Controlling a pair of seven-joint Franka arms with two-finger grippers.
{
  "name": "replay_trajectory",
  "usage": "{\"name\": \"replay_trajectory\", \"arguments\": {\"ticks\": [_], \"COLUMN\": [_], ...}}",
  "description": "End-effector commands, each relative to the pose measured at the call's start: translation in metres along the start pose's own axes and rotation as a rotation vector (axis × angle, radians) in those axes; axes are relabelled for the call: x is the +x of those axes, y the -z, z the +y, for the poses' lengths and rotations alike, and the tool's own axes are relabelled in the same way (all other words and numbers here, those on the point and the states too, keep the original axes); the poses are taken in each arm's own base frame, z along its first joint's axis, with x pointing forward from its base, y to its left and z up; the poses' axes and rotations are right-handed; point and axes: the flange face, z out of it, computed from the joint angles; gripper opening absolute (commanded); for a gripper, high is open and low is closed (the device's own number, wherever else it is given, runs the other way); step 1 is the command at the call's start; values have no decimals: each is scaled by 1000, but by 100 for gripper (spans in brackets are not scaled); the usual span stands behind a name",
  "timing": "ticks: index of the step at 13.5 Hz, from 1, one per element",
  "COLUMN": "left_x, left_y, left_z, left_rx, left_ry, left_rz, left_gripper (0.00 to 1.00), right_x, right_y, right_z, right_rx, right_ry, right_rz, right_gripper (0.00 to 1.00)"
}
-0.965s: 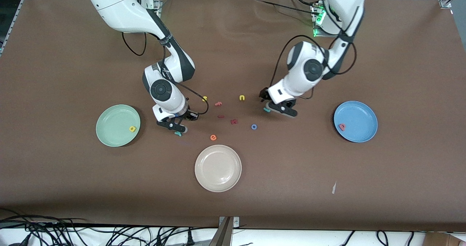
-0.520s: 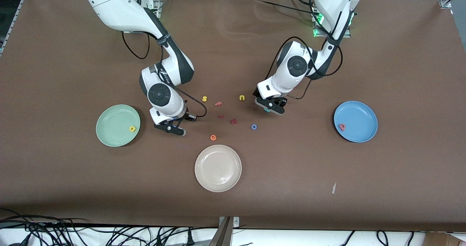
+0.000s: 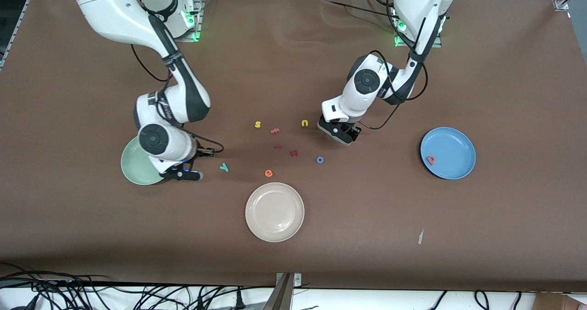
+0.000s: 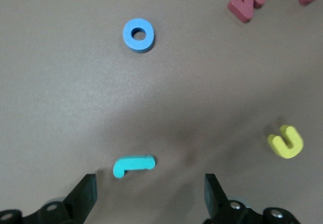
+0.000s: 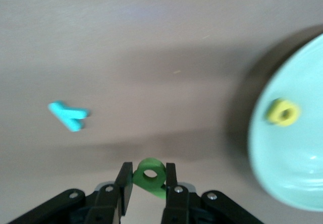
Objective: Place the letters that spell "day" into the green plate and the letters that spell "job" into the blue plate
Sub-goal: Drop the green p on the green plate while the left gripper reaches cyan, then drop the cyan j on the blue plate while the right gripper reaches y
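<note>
My right gripper (image 3: 184, 175) (image 5: 148, 181) is shut on the dark green "d" (image 5: 149, 172), over the table beside the rim of the green plate (image 3: 130, 165) (image 5: 298, 168). The yellow "a" (image 5: 283, 112) lies in that plate. On the table toward the middle lies the teal "y" (image 3: 224, 167) (image 5: 69, 115). My left gripper (image 3: 340, 135) (image 4: 150, 196) hangs open over the teal "j" (image 4: 132, 165), which lies flat between its fingers, untouched. The blue "o" (image 3: 320, 160) (image 4: 138, 34) sits nearer the camera. The salmon "b" (image 3: 430, 160) rests in the blue plate (image 3: 456, 140).
A cream-white plate (image 3: 274, 213) stands nearest the camera. Loose letters lie mid-table: yellow "s" (image 3: 257, 124), salmon "f" (image 3: 275, 130), yellow "u" (image 3: 305, 123) (image 4: 285, 142), two dark red letters (image 3: 294, 153), orange "e" (image 3: 268, 173). A white scrap (image 3: 420, 236) lies near the front edge.
The right arm has carried the "d" away from the "y" toward the green plate. The left gripper has shifted toward the middle, over the "j".
</note>
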Motion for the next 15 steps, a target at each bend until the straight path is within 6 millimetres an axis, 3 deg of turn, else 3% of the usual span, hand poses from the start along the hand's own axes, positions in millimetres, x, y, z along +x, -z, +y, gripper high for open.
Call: {"name": "replay_trajectory", "arguments": {"ticks": [1,6,9,10,11,12,13,15], "left_x": [5,6,8,7,7,7,7,8], "left_y": [-5,-7,-8,-9,-9,-10,-10,-9], "left_z": [2,6,4,3,3,3,-3,-7], "left_rx": [33,54,57,58,58,61,67,70], "left_ry": [-72,-124,-125,-124,-125,-128,-122,-116], "left_rz": [17,16,16,14,14,14,12,14], "left_gripper": [91,75,68,66,58,46,37,27], "right_x": [-1,11,12,12,13,15,14,14], "right_y": [7,6,-3,-7,-8,-3,1,12], "right_z": [19,85,94,98,102,103,101,86], "right_rx": [-38,-77,-78,-74,-70,-68,-63,-57], "right_ry": [77,216,224,212,192,193,194,207], "right_rz": [-2,-1,10,-1,-5,-1,-3,-8], "right_gripper": [23,24,27,51,93,100,100,100]}}
